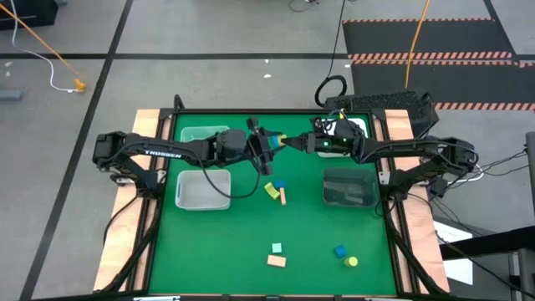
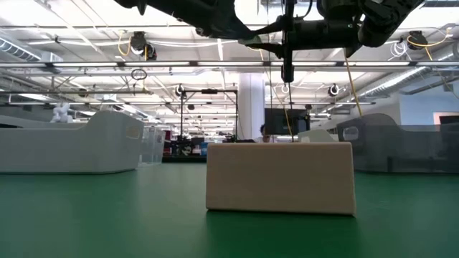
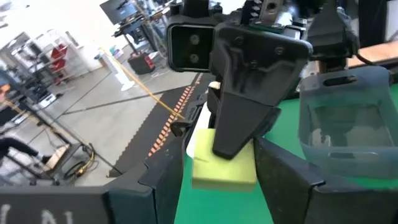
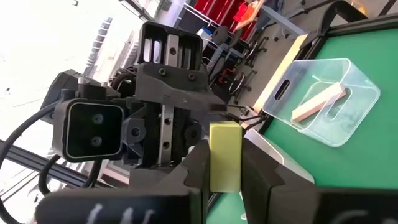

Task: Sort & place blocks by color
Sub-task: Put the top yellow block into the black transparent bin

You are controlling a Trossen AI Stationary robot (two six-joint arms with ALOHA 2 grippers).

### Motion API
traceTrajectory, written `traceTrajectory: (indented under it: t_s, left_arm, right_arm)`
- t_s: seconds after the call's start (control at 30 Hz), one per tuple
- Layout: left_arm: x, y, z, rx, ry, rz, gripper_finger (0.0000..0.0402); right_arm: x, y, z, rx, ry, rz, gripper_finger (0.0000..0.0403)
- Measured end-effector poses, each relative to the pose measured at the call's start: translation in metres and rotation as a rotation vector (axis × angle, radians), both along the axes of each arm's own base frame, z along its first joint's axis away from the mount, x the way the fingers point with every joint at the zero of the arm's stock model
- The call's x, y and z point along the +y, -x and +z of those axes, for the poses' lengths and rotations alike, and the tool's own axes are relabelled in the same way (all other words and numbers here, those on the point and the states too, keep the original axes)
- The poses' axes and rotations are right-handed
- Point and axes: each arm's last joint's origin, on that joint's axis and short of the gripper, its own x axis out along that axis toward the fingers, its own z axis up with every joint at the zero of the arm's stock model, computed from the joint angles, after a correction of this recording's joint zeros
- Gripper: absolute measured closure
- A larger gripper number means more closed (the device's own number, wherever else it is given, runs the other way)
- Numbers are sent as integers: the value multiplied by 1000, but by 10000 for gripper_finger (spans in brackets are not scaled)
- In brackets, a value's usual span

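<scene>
From above, the left gripper and right gripper meet tip to tip over the table's far middle with a yellow block between them, while other blocks lie scattered nearer. The left wrist view shows the left fingers spread just beside the yellow block. In the right wrist view the right fingers clamp the yellow block, raised in the air, and a tan plank lies in a clear bin

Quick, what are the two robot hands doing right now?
Left gripper: open around the yellow block, letting go.
Right gripper: shut on the yellow block.
</scene>
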Motion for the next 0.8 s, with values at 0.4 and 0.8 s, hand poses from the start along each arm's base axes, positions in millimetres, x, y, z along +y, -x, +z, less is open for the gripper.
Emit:
traceTrajectory:
  t_s: [0.4,0.8]
  left_arm:
    - [-2,3,-5,44,10,131,200]
    - [28,2,-43,75,385,378,199]
  right_arm:
    - [-18,27,-2,213,46,-94,361]
    - [22,92,8,524,-38,-13,361]
